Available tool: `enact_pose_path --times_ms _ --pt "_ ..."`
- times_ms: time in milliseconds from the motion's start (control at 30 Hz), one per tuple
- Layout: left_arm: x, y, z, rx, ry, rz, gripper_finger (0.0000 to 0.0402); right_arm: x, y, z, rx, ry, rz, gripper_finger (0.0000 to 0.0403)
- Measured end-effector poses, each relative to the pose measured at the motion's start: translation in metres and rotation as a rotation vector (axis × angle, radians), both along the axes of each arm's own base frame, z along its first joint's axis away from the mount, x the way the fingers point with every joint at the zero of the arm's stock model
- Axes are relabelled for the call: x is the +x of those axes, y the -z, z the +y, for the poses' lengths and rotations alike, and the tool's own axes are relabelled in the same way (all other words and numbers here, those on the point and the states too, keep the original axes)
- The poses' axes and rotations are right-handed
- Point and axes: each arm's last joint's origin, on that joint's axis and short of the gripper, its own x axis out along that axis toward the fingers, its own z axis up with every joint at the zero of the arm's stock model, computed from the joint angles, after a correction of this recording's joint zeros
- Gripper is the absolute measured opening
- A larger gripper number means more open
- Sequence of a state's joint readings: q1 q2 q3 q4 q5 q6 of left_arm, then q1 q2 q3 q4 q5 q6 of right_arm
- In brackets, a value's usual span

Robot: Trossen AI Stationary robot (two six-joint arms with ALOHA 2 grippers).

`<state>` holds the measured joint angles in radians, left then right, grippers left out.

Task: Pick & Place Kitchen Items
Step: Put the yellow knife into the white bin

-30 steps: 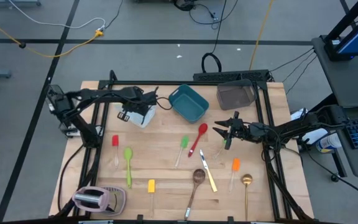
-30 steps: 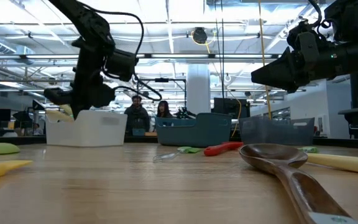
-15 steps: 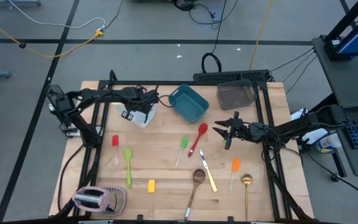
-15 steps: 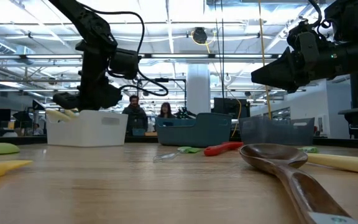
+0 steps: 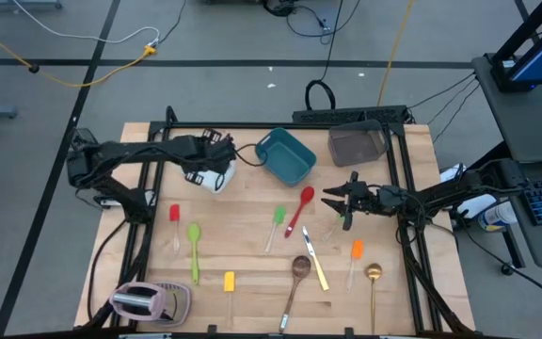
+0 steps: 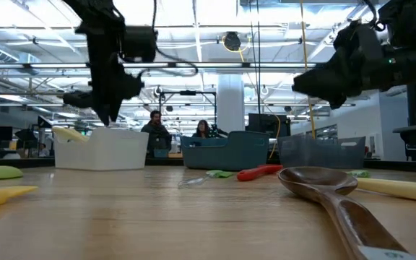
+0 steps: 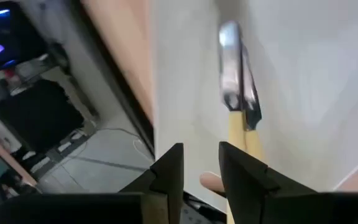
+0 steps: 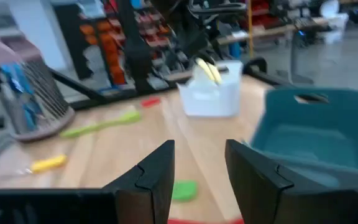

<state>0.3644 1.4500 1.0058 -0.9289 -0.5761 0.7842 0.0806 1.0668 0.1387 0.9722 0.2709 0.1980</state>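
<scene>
the left gripper (image 5: 216, 151), fingers apart and empty, hung over the white tub (image 5: 216, 176); a yellow-handled knife (image 7: 241, 124) lay inside below it. the right gripper (image 5: 339, 201), open, waited near the red spoon (image 5: 301, 207).

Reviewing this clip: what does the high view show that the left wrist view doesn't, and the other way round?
Only the high view shows the mesh basket, the teal tub, the utensils spread on the table, and the right hand hovering near the red spoon. Only the left wrist view shows a yellow-handled knife lying inside the tub, just past the open left hand. Both show the white tub.
</scene>
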Motion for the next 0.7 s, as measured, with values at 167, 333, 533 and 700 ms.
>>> enact_pose_path --times_ms 167,333,533,700 --pt "-0.005 -0.03 -0.019 0.025 -0.151 -0.338 0.0106 0.001 -0.019 0.007 0.0 -0.105 -0.174 0.0134" --pt "0.002 -0.052 -0.033 -0.152 -0.337 -0.772 0.0106 0.016 -0.043 0.018 0.005 -0.211 -0.226 0.0134" --pt "0.016 -0.061 -0.048 -0.444 -0.415 -1.01 0.0106 0.05 -0.064 0.042 0.008 -0.334 -0.029 0.0134" --pt "0.018 -0.061 -0.059 -0.515 -0.455 -1.029 0.0106 0.071 -0.079 0.062 0.019 -0.326 0.177 0.0134"
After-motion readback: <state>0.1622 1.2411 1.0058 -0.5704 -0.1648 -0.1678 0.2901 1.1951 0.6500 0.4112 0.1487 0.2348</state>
